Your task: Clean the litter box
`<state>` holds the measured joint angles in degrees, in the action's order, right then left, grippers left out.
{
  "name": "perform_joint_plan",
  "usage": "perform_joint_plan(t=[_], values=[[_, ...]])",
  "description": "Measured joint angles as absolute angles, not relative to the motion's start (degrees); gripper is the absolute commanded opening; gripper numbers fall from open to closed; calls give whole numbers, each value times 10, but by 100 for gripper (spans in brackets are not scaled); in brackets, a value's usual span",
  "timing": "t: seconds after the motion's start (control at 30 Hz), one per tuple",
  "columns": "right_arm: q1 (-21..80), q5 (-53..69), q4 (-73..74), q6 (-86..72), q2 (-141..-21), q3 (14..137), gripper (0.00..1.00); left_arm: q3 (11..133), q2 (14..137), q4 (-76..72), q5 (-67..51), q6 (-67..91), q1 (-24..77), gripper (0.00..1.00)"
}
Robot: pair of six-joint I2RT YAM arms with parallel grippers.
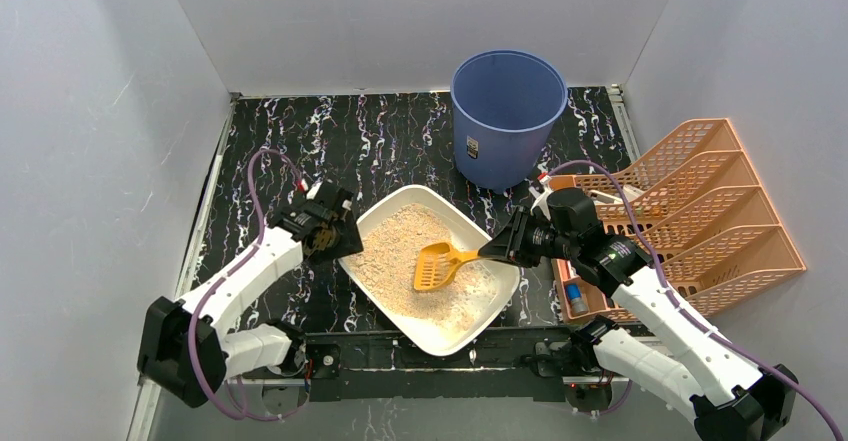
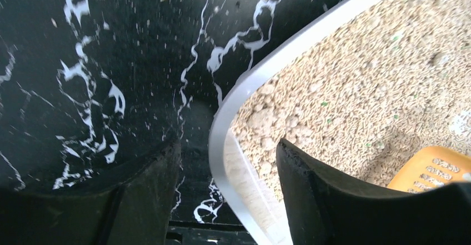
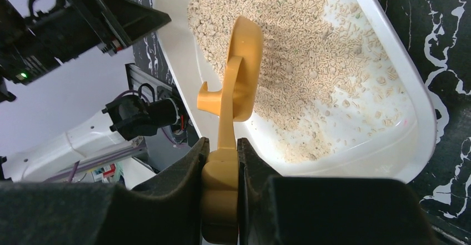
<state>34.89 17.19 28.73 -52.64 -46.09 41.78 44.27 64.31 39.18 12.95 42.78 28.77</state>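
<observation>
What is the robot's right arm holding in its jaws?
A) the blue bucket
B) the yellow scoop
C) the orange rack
B: the right arm's jaws are clamped on the handle of the yellow scoop, whose head lies in the litter box.

Left gripper point(image 2: 228, 145) straddling the rim of the shallow white plastic litter box point(image 2: 289, 48)

Its black fingers point(image 2: 322, 200) stand apart: one outside the rim over the black white-veined marbled tabletop point(image 2: 111, 45), the other inside above the tan granular litter point(image 2: 361, 73). An orange slotted plastic scoop point(image 2: 430, 167) lies inside the box, just beyond the inner finger.
</observation>
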Motion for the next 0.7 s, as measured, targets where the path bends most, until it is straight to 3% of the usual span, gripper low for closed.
perform_joint_plan(t=[0.23, 0.4, 0.5, 0.7], values=[[349, 184, 304, -512, -450, 418, 1, 534, 736, 404, 161, 322, 288, 62], [351, 199, 316, -503, -450, 419, 1, 553, 801, 389, 167, 246, 287, 56], [355, 199, 327, -499, -449, 419, 1, 559, 842, 375, 161, 216, 285, 45], [361, 196, 340, -497, -441, 419, 1, 578, 889, 363, 127, 163, 282, 9]])
